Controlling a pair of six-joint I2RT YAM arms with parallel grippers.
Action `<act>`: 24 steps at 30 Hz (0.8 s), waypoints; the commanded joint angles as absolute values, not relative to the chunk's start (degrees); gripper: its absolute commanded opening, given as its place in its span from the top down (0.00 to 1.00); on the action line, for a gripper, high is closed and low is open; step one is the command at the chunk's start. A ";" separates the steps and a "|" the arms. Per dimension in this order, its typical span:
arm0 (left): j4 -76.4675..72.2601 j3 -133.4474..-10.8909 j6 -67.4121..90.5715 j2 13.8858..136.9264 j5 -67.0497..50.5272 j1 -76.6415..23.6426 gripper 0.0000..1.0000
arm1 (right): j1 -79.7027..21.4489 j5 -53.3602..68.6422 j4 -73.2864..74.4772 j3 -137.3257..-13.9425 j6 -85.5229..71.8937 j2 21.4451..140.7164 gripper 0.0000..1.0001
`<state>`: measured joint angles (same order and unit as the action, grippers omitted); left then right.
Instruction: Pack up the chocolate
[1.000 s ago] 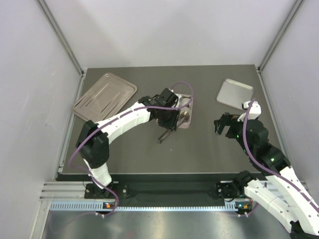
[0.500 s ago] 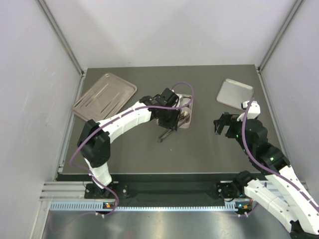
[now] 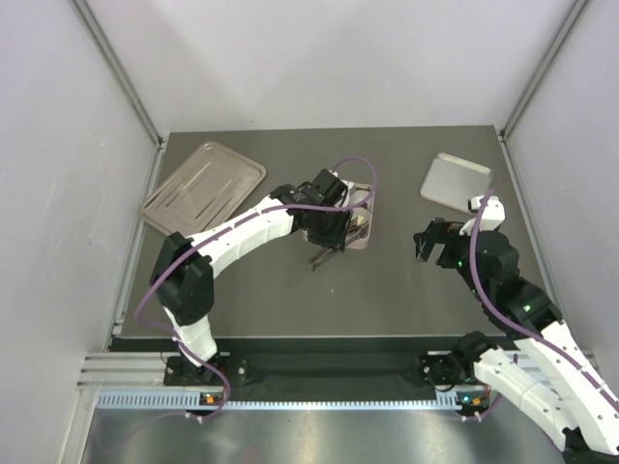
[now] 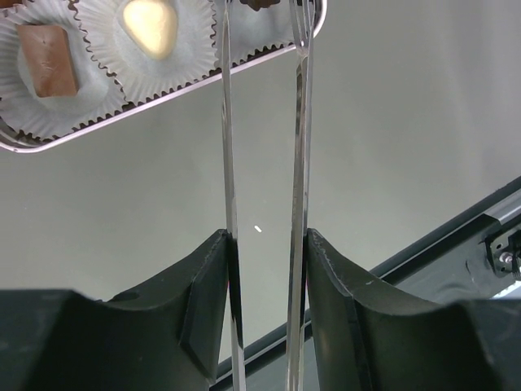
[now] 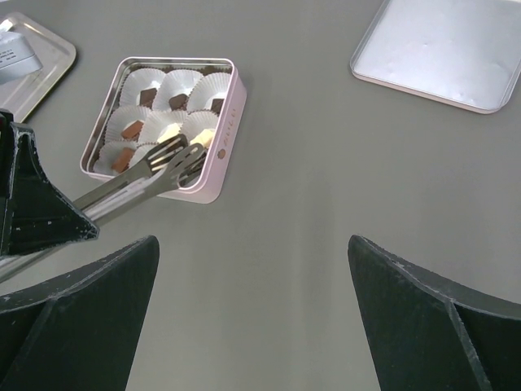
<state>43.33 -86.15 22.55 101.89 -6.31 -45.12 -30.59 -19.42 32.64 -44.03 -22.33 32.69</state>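
Chocolate pieces point(image 4: 47, 49): tiny, in dark brown, lighter brown and cream, seated one apiece in frilled white paper cups point(image 4: 106, 61) inside the pink square tin point(image 5: 226, 122). Probably light and stiff, smooth enough to slip, easily scuffed or chipped under a hard pinch. Best taken gently across two flat sides, without snagging the paper.

Just over the cups nearest the tin's rim, the tips of the metal tongs point(image 4: 302, 163). Dark scrap between those tips at the edge of the left wrist view, possibly a held piece, too cropped to tell. Further back along the tongs, left end effector point(image 4: 266, 240) clamped narrow on both tong arms.

Well apart to the right, above bare bench point(image 5: 326, 212), right end effector point(image 5: 252, 240) spread wide, gripping nothing, pointed toward the tin.
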 commanded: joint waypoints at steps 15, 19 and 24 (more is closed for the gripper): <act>43.50 -91.58 22.15 96.77 -0.88 -45.35 0.53 | -30.50 -18.72 31.64 -45.88 -23.03 32.69 0.00; 44.39 -94.30 21.71 92.73 7.18 -45.26 0.54 | -30.59 -18.63 31.73 -46.41 -23.03 32.78 0.00; 45.44 -94.05 20.22 87.90 14.85 -41.51 0.52 | -30.59 -17.49 31.73 -45.79 -23.91 31.91 0.00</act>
